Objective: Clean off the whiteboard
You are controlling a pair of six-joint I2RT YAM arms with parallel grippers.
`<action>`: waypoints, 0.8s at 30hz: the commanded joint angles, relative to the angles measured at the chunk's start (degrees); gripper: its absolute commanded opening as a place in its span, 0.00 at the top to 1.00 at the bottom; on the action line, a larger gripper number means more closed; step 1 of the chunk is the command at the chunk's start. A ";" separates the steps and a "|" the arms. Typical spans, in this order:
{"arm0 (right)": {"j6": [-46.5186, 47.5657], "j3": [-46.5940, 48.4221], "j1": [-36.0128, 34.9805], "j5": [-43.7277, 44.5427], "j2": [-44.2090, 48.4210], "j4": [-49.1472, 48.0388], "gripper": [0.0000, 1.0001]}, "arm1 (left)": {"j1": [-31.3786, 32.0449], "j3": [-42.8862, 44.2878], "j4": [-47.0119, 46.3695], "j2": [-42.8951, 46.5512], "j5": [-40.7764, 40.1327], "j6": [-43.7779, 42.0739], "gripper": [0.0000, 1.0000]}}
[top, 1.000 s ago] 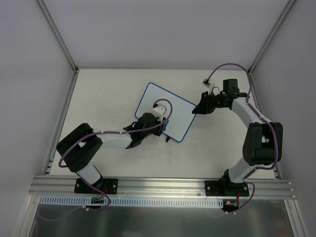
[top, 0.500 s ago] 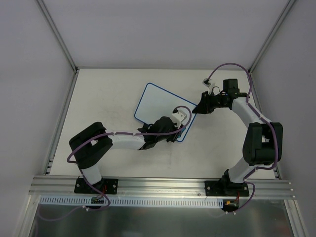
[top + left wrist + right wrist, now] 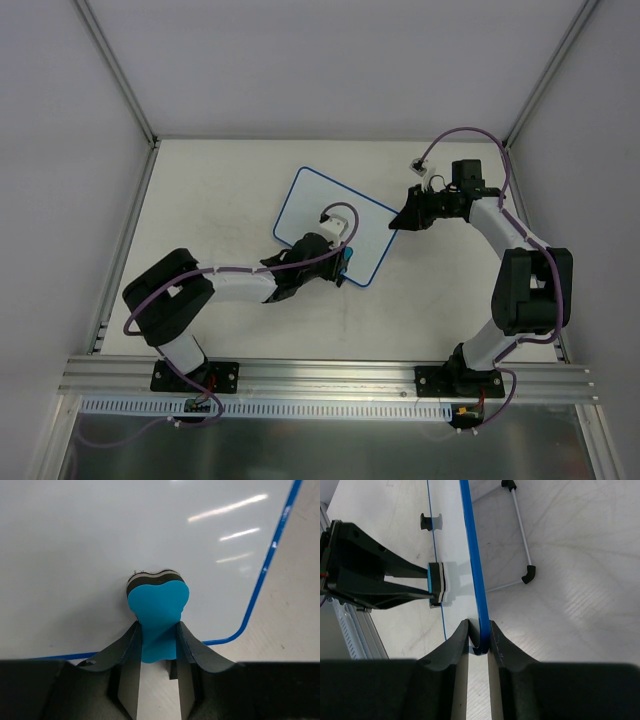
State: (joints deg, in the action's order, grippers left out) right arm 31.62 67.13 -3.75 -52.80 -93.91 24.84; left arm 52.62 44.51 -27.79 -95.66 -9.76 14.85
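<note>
The whiteboard (image 3: 330,215), white with a thin blue rim, lies tilted on the table's middle. Its face (image 3: 100,545) looks blank in the left wrist view. My left gripper (image 3: 342,262) is shut on the blue bone-shaped eraser (image 3: 157,610), whose dark felt side presses on the board near its near right corner. My right gripper (image 3: 396,222) is shut on the board's right corner, jaws pinching the blue rim (image 3: 475,580) edge-on. The eraser (image 3: 436,584) also shows in the right wrist view, on the board's face.
A thin metal stand with black feet (image 3: 527,572) shows behind the board in the right wrist view. A small white camera sits on the right arm's wrist at the back right. The enclosure's walls and frame posts ring the table.
My left gripper swept the eraser right along the board's near edge, then back left and slightly up. The right arm and board have stayed still.
</note>
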 commanded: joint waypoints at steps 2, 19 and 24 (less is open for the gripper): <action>4.07 -1.22 -0.73 3.14 1.62 0.38 1.00 | -5.42 -4.51 5.91 -0.76 -9.58 3.16 1.00; 4.16 -1.48 -0.73 3.49 2.15 0.38 1.00 | -15.97 -8.03 5.29 1.09 -6.67 8.87 1.00; 4.16 -1.66 -0.73 3.75 2.24 0.38 1.00 | -18.25 -9.27 6.08 3.80 -7.55 10.63 1.00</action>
State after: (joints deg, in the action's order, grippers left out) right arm 31.62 66.61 -3.75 -52.75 -93.10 24.73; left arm 37.41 37.63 -27.70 -91.15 -11.16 24.64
